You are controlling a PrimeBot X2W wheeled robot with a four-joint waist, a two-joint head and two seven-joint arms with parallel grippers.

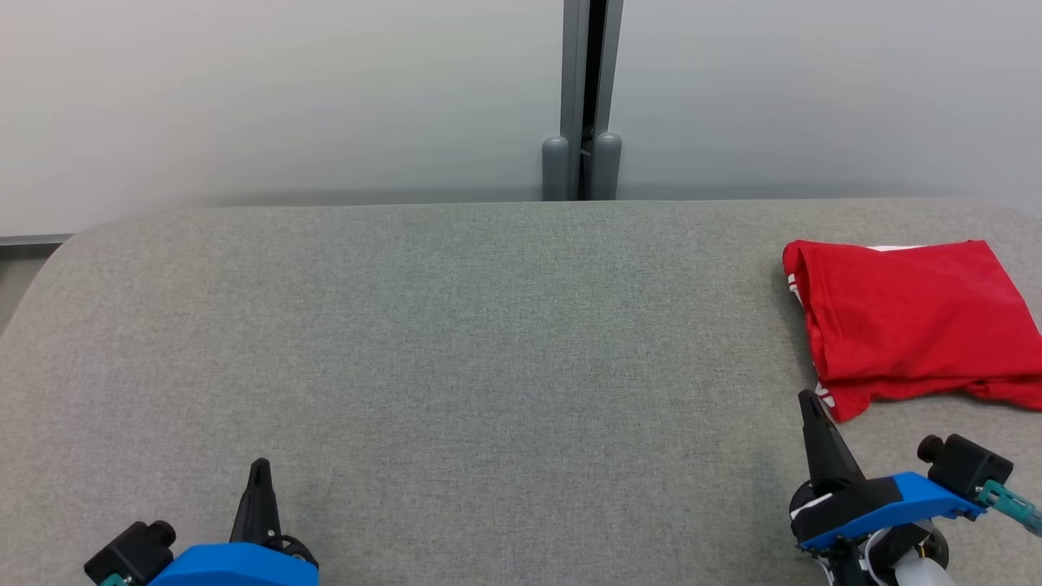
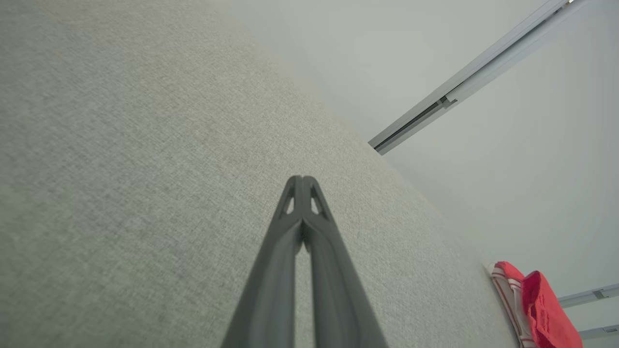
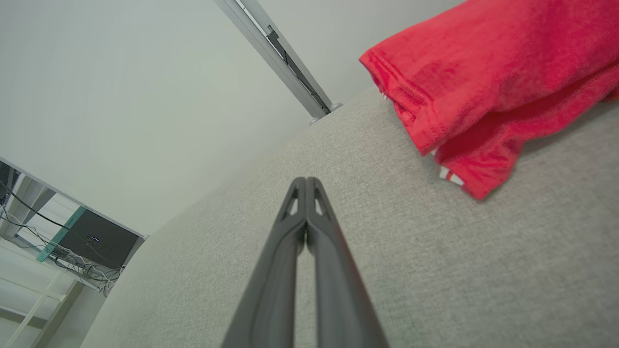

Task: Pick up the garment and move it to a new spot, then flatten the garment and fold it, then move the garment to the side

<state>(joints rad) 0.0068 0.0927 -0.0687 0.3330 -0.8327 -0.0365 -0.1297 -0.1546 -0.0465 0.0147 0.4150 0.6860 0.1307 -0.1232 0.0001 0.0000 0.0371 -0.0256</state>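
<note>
The garment is a red piece with white striped trim, lying folded at the right edge of the grey fabric table. It also appears at the lower right of the left wrist view and at the upper right of the right wrist view. My right gripper is shut and empty, its tip just short of the garment's near left corner. My left gripper sits shut and empty at the lower left, far from the garment. In both wrist views, left gripper and right gripper show fingers pressed together over bare cloth.
A pale wall with a grey vertical post stands behind the table. The table's rounded far left corner falls away to the floor. A dark box with cables sits beyond the table in the right wrist view.
</note>
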